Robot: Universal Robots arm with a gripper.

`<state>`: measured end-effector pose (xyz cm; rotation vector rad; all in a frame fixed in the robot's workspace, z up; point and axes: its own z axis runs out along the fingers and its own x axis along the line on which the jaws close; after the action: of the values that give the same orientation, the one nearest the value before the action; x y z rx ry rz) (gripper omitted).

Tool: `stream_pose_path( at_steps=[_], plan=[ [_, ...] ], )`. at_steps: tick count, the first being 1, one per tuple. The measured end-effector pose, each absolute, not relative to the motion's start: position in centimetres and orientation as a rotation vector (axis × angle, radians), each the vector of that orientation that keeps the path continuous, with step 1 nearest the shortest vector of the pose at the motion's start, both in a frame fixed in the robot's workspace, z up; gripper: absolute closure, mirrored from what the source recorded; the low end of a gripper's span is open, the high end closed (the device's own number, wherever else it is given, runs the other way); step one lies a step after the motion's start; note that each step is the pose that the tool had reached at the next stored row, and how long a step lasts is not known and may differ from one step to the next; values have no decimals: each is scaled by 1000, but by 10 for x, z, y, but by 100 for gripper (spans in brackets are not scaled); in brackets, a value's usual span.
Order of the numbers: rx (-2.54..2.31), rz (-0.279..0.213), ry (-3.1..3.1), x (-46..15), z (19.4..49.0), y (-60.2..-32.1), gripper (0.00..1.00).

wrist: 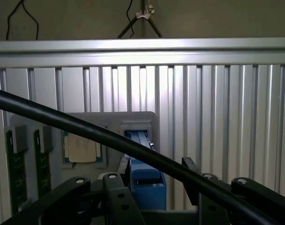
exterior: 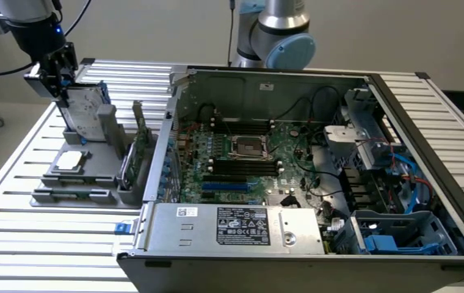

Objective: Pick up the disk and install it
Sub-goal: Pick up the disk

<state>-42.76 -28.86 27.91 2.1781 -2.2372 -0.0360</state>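
1. Exterior view. Far toward this view's left: the gripper, poised at the top edge of the disk. Disk upright in a slot of the grey holder on the slatted table, just beside the open computer case and not inside it. Also on the holder: a small square chip and a green card, both clear of the gripper.

2. Wrist view. Past a black cable slung across the picture: the gripper astride the disk, whose blue edge runs between the two fingers. Spread wide, with a gap on either side of the blue frame. Nothing gripped.

3. Step in hand, by judgement: the pick-up, at the approach stage. Grasp not yet made, installing not begun.

4. Called for before any lift, again by judgement: fingers square to the long faces of the blue frame, set deep enough to bite on the frame and not merely its top lip, then a firm close. After that, a straight pull out of the slot, to avoid jamming against the holder's walls.
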Motion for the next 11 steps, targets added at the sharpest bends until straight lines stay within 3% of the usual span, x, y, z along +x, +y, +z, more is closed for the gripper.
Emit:
stream_pose_path(
  at_steps=[11],
  plan=[
    [2172,-37,-2242,-428,279,-289,44]
  ],
)
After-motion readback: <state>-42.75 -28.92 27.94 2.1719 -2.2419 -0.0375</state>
